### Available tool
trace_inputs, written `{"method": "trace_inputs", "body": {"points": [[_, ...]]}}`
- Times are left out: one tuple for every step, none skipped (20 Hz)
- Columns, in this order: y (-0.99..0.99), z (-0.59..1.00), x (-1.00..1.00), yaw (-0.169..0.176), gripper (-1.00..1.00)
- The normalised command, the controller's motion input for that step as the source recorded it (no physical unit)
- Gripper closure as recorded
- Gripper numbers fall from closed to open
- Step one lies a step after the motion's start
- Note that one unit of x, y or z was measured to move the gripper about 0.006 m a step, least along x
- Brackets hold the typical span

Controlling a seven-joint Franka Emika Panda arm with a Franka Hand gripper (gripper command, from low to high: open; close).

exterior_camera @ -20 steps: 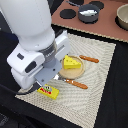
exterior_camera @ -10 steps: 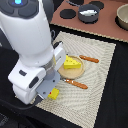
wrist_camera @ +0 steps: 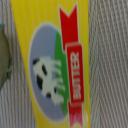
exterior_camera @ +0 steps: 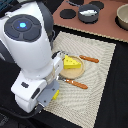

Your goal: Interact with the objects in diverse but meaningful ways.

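One cheese wedge (exterior_camera: 72,62) sits on one tan plate (exterior_camera: 73,73), with two wooden-handled utensils (exterior_camera: 75,84) lying beside it on the woven mat (exterior_camera: 97,75). One yellow butter box (wrist_camera: 55,65) fills the wrist view, lying on the mat directly under the gripper (exterior_camera: 49,95); the jaws are wide apart. One grey pot (exterior_camera: 88,12) stands far back.

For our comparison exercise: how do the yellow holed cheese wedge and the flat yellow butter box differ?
The yellow holed cheese wedge is a thick, plain block with holes; the flat yellow butter box is thin and printed with a cow and a red BUTTER banner. The wedge sits on the tan round plate; the box lies directly on the woven placemat. Both are yellow.
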Motion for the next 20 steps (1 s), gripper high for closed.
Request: {"method": "trace_inputs", "body": {"points": [[-0.04,-0.11,0.41,0.018,1.0],[-0.06,-0.09,0.42,0.017,1.0],[-0.06,-0.08,0.45,0.021,1.0],[-0.08,-0.11,0.38,0.024,1.0],[-0.08,-0.05,0.38,0.043,1.0],[-0.09,-0.06,0.38,0.055,1.0],[-0.1,-0.06,0.38,0.057,1.0],[-0.13,-0.06,0.36,0.057,1.0],[-0.13,-0.05,0.35,0.056,1.0],[-0.11,-0.04,0.35,0.056,1.0],[-0.11,-0.04,0.34,0.055,1.0],[-0.13,-0.02,0.29,0.052,1.0],[-0.12,0.0,0.29,0.05,1.0],[-0.13,0.04,0.29,0.056,1.0],[-0.12,0.25,0.28,0.062,1.0],[-0.03,0.59,0.21,0.046,1.0],[-0.01,0.89,0.01,0.055,1.0],[0.0,1.0,0.0,0.06,1.0],[0.13,1.0,0.0,0.064,1.0],[0.21,1.0,-0.05,0.083,1.0]]}}
